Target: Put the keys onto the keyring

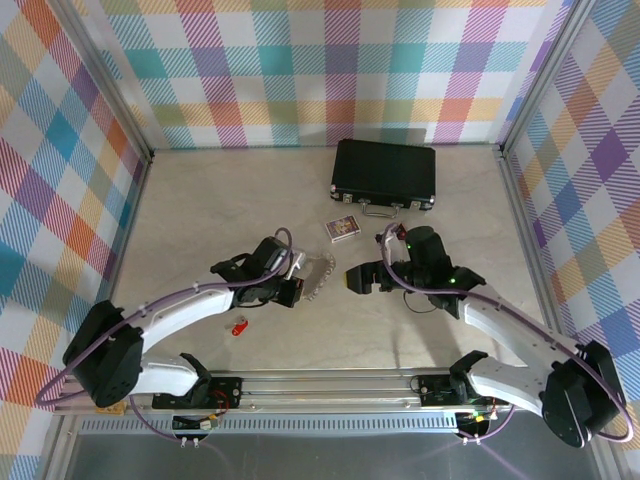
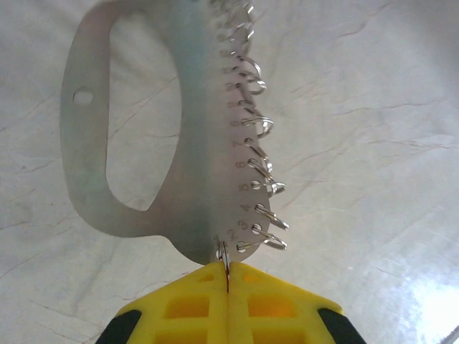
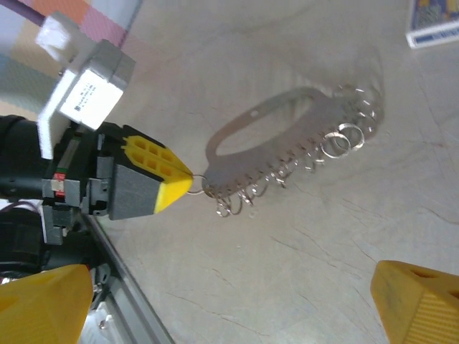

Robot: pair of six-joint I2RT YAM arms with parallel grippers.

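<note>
The keyring point(image 1: 318, 275) is a flat silver plate with a handle slot and a row of numbered holes carrying several small split rings. My left gripper point(image 2: 228, 269) is shut on the end ring point(image 2: 224, 256) at the plate's near tip. The right wrist view shows the same grip point(image 3: 179, 188) on the plate point(image 3: 287, 143). One key point(image 1: 238, 326) with a red head lies on the table near the left arm, apart from both grippers. My right gripper point(image 1: 362, 280) stands open just right of the keyring, its yellow fingers point(image 3: 419, 301) wide apart with nothing between them.
A black case point(image 1: 385, 172) lies shut at the back of the table. A small printed card box point(image 1: 343, 229) sits in front of it, also seen at the top right of the right wrist view point(image 3: 434, 25). Checked walls enclose three sides.
</note>
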